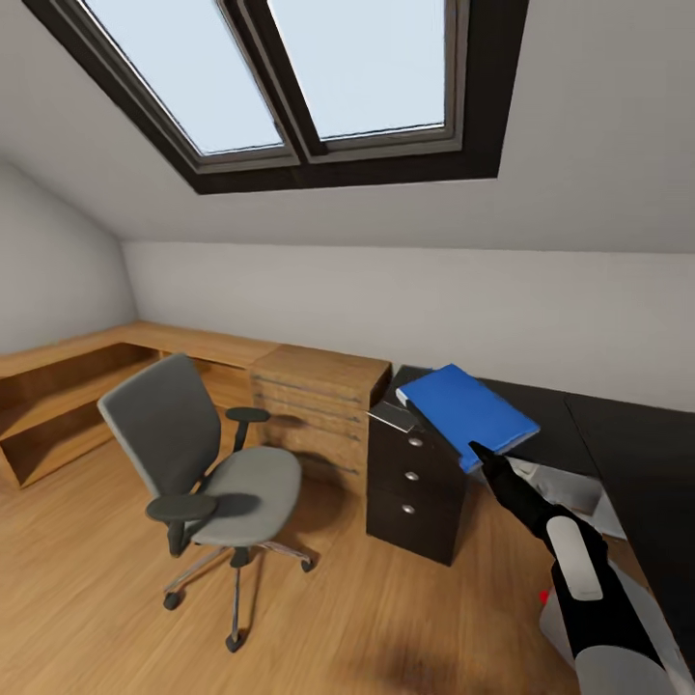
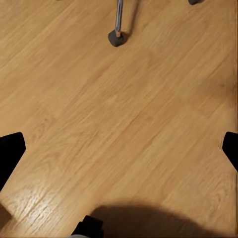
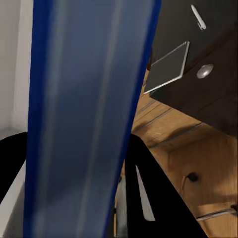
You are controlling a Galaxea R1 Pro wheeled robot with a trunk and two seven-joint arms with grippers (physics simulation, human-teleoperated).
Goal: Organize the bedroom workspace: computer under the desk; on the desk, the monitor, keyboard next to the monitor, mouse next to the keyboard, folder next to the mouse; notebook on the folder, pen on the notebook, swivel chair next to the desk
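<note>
My right gripper [image 1: 482, 454] is shut on the lower edge of the bright blue folder [image 1: 468, 410], holding it tilted in the air above the desk's dark drawer unit [image 1: 415, 492]. In the right wrist view the folder [image 3: 84, 114] stands between the black fingers [image 3: 148, 188]. On the corner of the glossy black desk [image 1: 637, 454] lies the thin grey notebook [image 1: 391, 417] [image 3: 168, 67], with the white pen [image 3: 198, 17] further in. The grey swivel chair [image 1: 208, 463] stands on the floor left of the desk, its seat bare. My left gripper [image 2: 119, 148] hangs open over the floor near a chair caster [image 2: 116, 37].
A light wooden drawer cabinet [image 1: 319, 401] stands between the chair and the desk. A low wooden shelf [image 1: 68, 386] runs along the left wall. Under the desk, a light grey box with a red spot [image 1: 552, 623] shows behind my right forearm. Wooden floor [image 1: 386, 618] lies open in front.
</note>
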